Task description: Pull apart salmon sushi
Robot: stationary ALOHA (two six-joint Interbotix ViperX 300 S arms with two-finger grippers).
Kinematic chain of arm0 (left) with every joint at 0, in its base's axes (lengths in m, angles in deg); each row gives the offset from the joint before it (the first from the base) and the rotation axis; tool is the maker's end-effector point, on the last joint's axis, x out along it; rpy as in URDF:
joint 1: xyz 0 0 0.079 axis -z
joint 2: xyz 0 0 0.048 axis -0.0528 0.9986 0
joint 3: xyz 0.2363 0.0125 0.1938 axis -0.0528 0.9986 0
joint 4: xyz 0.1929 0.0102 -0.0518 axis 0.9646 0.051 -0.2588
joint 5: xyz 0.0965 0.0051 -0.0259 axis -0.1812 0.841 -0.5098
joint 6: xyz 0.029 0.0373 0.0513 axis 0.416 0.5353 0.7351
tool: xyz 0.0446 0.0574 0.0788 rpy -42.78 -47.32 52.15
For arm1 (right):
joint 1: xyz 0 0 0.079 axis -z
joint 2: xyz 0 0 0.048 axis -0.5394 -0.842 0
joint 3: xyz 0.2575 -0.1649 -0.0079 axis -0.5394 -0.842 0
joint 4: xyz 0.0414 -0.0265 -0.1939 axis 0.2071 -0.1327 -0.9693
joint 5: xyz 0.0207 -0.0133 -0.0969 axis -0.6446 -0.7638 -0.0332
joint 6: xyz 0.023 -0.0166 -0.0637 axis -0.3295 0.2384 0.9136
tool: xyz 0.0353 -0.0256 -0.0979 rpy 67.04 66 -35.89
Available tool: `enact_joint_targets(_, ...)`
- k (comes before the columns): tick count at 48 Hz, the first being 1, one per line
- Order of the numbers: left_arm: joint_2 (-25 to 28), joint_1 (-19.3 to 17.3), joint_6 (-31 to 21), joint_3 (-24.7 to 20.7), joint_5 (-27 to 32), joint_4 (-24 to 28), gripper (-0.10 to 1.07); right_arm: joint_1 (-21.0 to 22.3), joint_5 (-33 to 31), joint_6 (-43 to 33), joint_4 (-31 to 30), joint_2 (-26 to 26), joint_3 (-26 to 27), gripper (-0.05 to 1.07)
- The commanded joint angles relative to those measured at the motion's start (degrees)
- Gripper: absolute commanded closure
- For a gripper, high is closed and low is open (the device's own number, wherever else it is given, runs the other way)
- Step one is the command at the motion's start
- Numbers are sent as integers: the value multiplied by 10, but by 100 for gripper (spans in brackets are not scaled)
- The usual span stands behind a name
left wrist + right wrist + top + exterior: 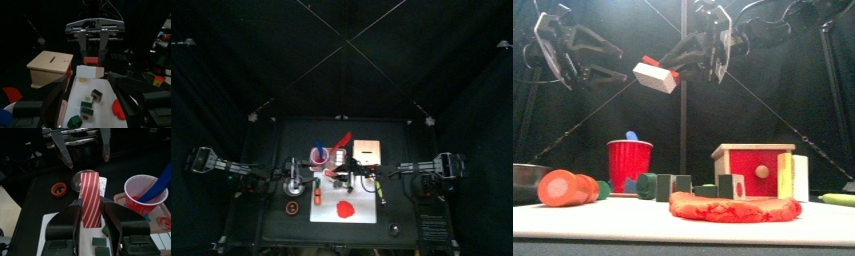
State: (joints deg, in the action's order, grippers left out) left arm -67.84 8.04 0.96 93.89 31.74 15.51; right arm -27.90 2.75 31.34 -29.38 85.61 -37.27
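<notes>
The salmon sushi (pixel 655 77), a white rice block with a red-and-white striped slab on top, hangs high above the table. My right gripper (pixel 694 62) is shut on it; the right wrist view shows the sushi (pixel 90 193) upright between that gripper's (pixel 91 209) jaws. My left gripper (pixel 577 68) stands open to the left of the sushi and apart from it, with nothing between its jaws. In the left wrist view my left gripper (pixel 88 84) faces the sushi (pixel 90 72), with the right arm behind it.
On the table stand a red cup (pixel 629 160) with a blue stick in it, a wooden box (pixel 754 170) with a red front, several dark green blocks (pixel 663 184), a flat red lump (pixel 734 207) and an orange-red piece (pixel 564 187). A white mat (pixel 342 190) lies under some of them.
</notes>
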Motion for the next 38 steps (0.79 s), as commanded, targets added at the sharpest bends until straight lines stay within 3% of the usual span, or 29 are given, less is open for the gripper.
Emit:
enact_joint_targets(1, 32, 1, -2, -24, -32, -1, 0, 4, 29, 2, -4, 23, -1, 53)
enact_joint_targets(14, 107, 15, -8, -45, -123, 2, 0, 6, 50, 1, -22, 47, -24, 53)
enact_joint_targets(26, 177, 15, -8, -88, -153, 21, 0, 7, 74, 2, -38, 52, -33, 53)
enact_joint_targets(38, 202, 15, -8, -105, -179, 45, 0, 6, 78, 1, -40, 54, -35, 53)
